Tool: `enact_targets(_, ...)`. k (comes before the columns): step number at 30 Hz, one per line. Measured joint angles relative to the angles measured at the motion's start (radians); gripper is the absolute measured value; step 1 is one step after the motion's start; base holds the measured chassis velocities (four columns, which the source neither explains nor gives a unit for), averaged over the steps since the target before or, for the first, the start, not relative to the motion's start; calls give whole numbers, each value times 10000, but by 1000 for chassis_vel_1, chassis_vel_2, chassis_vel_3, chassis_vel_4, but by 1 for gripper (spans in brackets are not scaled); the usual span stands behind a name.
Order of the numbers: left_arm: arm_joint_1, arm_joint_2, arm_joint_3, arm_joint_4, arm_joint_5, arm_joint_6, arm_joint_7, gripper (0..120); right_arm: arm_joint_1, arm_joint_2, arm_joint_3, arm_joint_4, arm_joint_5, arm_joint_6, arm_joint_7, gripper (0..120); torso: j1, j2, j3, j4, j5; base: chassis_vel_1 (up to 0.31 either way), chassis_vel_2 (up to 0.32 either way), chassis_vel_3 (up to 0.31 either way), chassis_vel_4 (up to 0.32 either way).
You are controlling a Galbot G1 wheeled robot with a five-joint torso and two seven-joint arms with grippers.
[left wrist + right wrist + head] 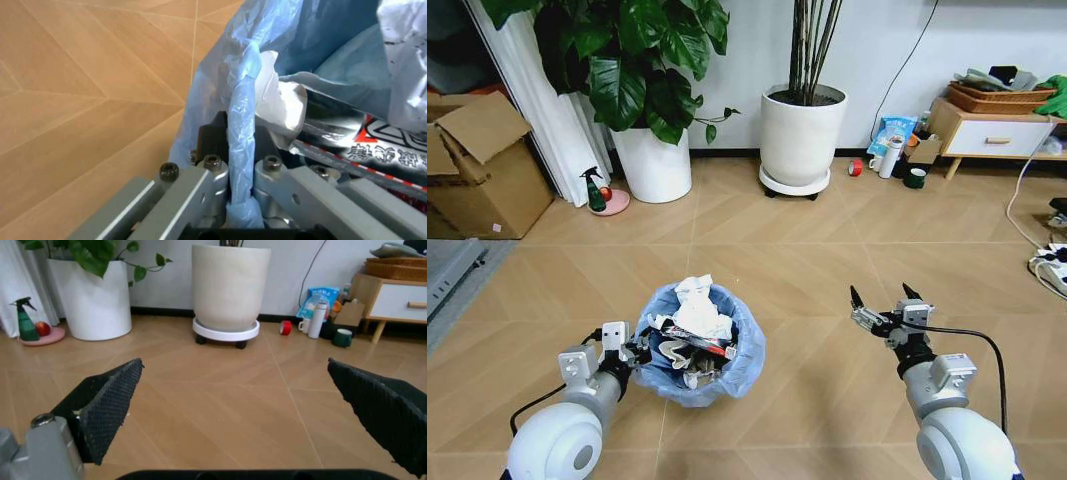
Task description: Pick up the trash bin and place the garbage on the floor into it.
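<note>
Trash bin (695,345) sits at about 7 o'clock on the floor (827,250), close in front of the robot, its dark body almost wholly hidden under the crinkly blue bag (267,60). Left gripper (634,352) is at the bin's 9 o'clock edge, clenched on the bag-covered rim; in the left wrist view the blue plastic is pinched between the two fingers (270,145), and the fingertips themselves show on either side of it. Garbage (697,320) is piled inside: crumpled white tissue on top, a red-and-silver wrapper (373,150) beneath it, the rest too jumbled to sort out. Right gripper (879,300) hovers at 4 o'clock, well apart from the bin, its black pads (107,405) spread wide with nothing between them. Bare tiles lie around and ahead of it. Farther off, toward 12 o'clock, a white pot (802,135) on a wheeled base stands against the wall, with a second white pot (654,162) at 11 o'clock. A cabinet (997,135) at 2 o'clock is cut off by the frame's edge.
</note>
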Motion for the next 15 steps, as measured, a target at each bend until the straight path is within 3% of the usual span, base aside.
enact_targets(15,3,-59,-5,-19,67,-52,14,0,20,-62,-3,-18,0,22,6,100,0,0,0,0,-1,146,-149,-142,137)
